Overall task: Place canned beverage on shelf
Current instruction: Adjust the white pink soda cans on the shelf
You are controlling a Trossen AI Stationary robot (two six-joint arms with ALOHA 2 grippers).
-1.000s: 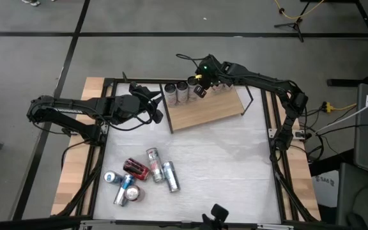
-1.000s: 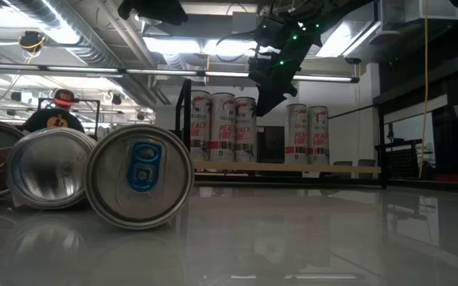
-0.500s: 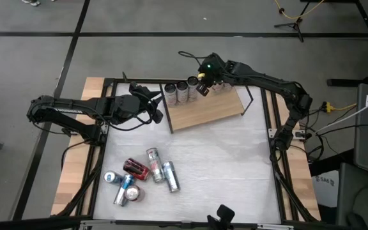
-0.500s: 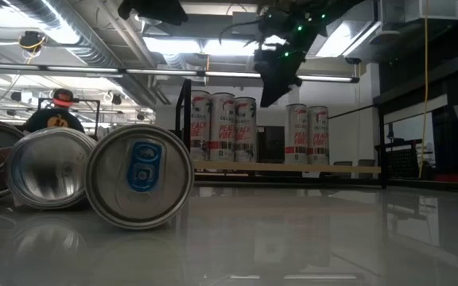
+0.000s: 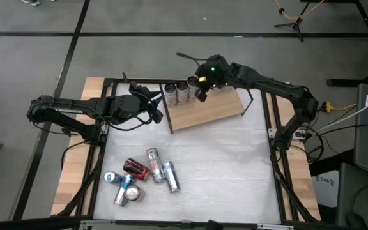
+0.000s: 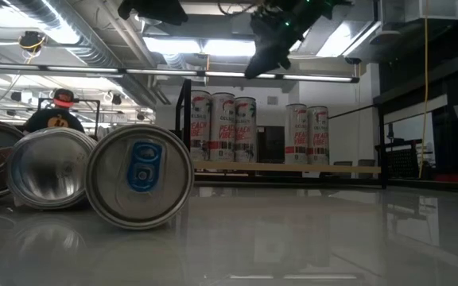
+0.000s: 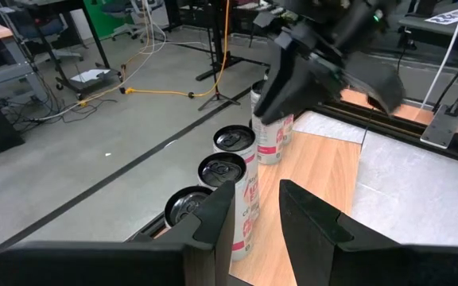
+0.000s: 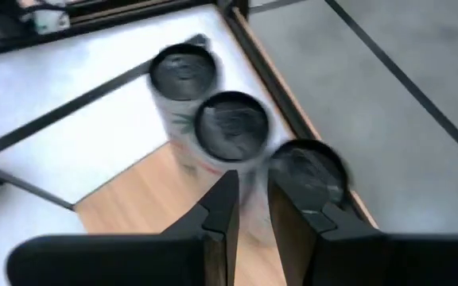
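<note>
Wooden shelf (image 5: 209,110) carries upright cans (image 5: 181,91); above them, the right pincer (image 5: 201,94) hangs nearly closed, apparently empty.

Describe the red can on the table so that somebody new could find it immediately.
Start at the white table and find the heap of fallen cans near its front left corner, far from the wooden shelf. The red can lies on its side in that heap; its neighbours are silver or blue.

Your near half of shelf (image 5: 213,110) bare; upright cans (image 5: 182,91) block far edge; fallen cans (image 5: 139,176) clutter tabletop (image 5: 229,166) front-left.
</note>
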